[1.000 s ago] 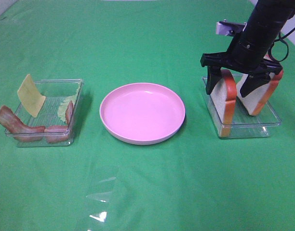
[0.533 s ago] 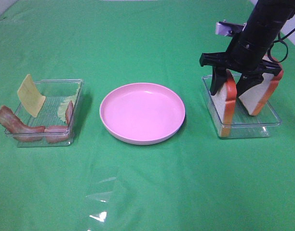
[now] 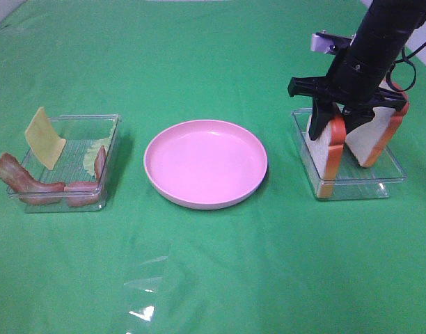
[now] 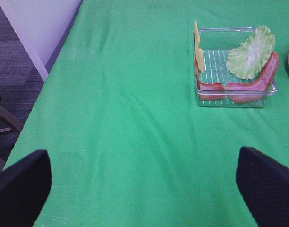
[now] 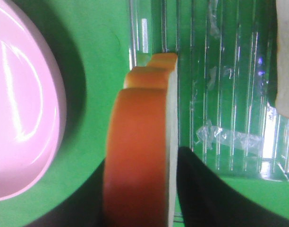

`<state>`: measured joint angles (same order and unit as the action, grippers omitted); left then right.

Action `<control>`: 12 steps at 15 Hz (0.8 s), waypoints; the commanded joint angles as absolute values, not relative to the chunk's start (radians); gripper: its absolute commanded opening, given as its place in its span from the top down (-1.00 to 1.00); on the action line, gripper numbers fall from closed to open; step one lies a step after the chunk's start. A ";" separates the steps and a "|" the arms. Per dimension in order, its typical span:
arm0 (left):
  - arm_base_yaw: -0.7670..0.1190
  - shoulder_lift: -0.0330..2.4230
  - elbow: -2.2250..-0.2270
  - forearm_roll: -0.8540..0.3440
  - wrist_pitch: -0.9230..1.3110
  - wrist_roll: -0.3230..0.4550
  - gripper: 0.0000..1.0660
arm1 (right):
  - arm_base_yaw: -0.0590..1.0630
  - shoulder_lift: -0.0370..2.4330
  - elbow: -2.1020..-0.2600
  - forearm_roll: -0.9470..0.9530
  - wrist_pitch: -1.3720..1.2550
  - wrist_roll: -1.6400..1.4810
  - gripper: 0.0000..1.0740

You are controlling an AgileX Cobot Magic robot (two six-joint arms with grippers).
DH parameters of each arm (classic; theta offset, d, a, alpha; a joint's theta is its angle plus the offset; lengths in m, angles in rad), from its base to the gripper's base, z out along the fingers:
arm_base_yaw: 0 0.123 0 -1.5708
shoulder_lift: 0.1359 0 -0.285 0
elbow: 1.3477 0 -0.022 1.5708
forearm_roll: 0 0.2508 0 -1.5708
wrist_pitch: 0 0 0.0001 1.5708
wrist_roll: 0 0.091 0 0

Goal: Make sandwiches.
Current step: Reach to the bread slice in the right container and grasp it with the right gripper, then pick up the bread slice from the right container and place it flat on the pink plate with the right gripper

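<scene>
Right end effector (image 3: 333,131), seen from high, clamps the upright slice (image 3: 329,156) in the right tray (image 3: 352,193); left wrist shows the left end effector (image 4: 144,182) apart over the desk (image 4: 111,118); right wrist shows the slice (image 5: 135,142), seemingly stiff and light, best pinched across its faces.

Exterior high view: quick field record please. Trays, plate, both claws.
plate: pink plate, nothing on it, between the two trays
left tray: clear, holds cheese, lettuce, bacon
right tray: clear, two bread slices standing on edge
right claw: closed on near slice, the one closer to the plate
far slice: not gripped
left claw: open, holding nothing, over green cloth
</scene>
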<state>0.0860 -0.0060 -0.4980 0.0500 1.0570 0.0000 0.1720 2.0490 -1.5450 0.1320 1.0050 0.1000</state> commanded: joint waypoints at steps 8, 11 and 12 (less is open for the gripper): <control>0.089 -0.021 -0.494 0.053 1.050 -0.006 -0.91 | 0.174 2.024 -1.559 0.110 1.079 0.106 1.00; 0.089 -0.021 -0.494 0.054 1.050 -0.006 -0.91 | 0.174 1.961 -1.564 0.110 1.107 0.137 1.00; 0.089 -0.021 -0.494 0.054 1.050 -0.006 -0.91 | 0.174 1.940 -1.564 0.110 1.110 0.145 1.00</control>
<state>0.0860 -0.0060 -0.4980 0.0520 1.0570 0.0000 0.1720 1.9520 -1.5570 0.1090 1.0900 0.1350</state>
